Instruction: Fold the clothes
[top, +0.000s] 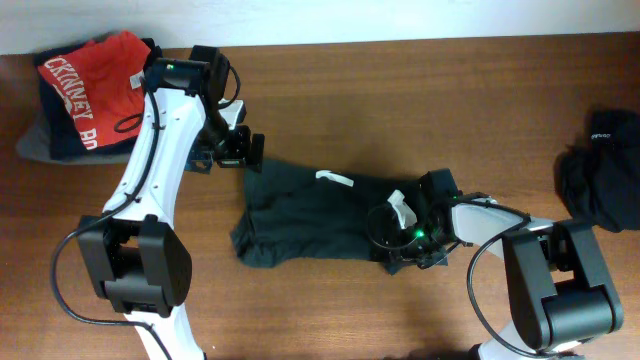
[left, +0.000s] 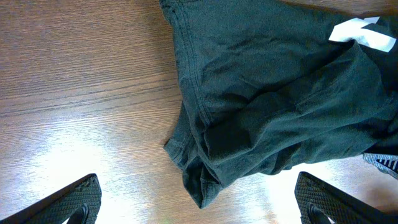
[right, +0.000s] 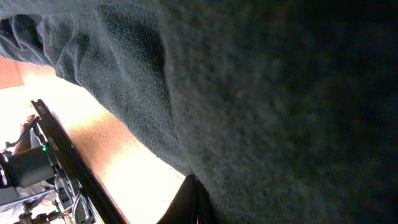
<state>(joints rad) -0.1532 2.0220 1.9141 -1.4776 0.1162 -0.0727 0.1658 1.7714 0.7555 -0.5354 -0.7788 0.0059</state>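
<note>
First, the left gripper (top: 243, 152) hangs spread wide well above the lower left corner of the shirt (top: 300, 215), which lies crumpled mid-table. It should probably drop squarely onto that hem and pinch it firmly before lifting. Rightward, the right gripper (top: 398, 235) is shut at the shirt's lower edge; holding it low should flatten the fold.
</note>
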